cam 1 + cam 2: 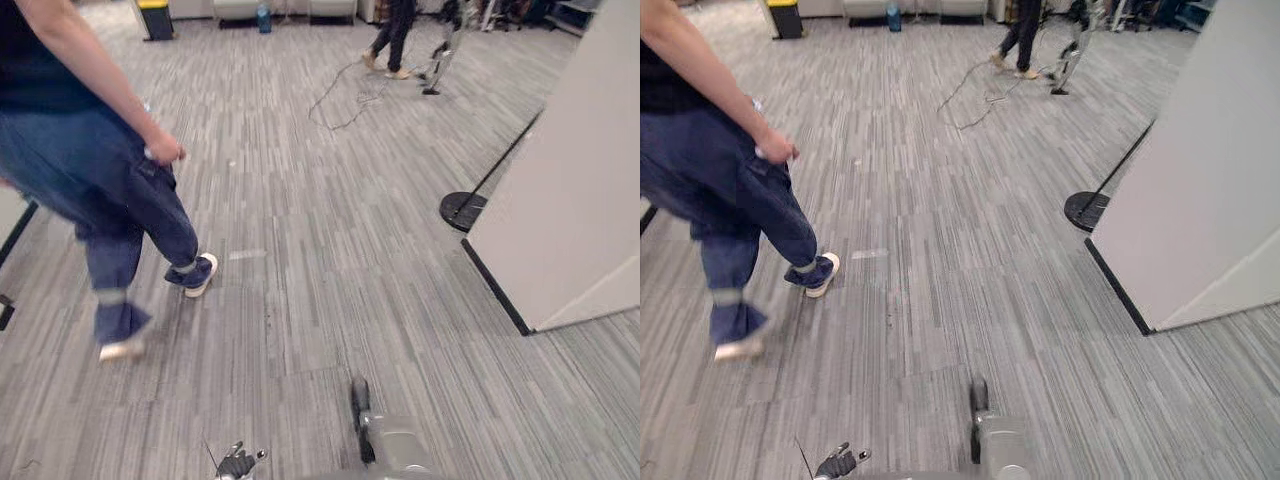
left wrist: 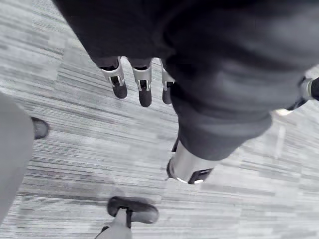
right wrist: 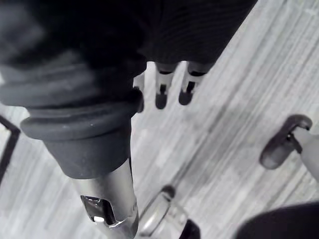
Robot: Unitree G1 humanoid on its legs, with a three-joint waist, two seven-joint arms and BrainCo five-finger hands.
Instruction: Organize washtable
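Note:
My left hand (image 2: 144, 87) hangs over grey striped carpet (image 2: 75, 149). Its fingers are straight and relaxed, its thumb (image 2: 192, 167) stands apart, and it holds nothing. My right hand (image 3: 162, 89) hangs over the same carpet in the same way. Its fingers are straight, its thumb (image 3: 107, 199) is off to the side, and nothing lies between them.
A person in blue jeans (image 1: 100, 190) walks across the carpet at the left, close by. A white partition wall (image 1: 570, 180) stands at the right, with a black round stand base (image 1: 462, 210) beside it. Far back are another person (image 1: 392, 35), a floor cable (image 1: 345, 95) and a yellow-topped bin (image 1: 155, 18).

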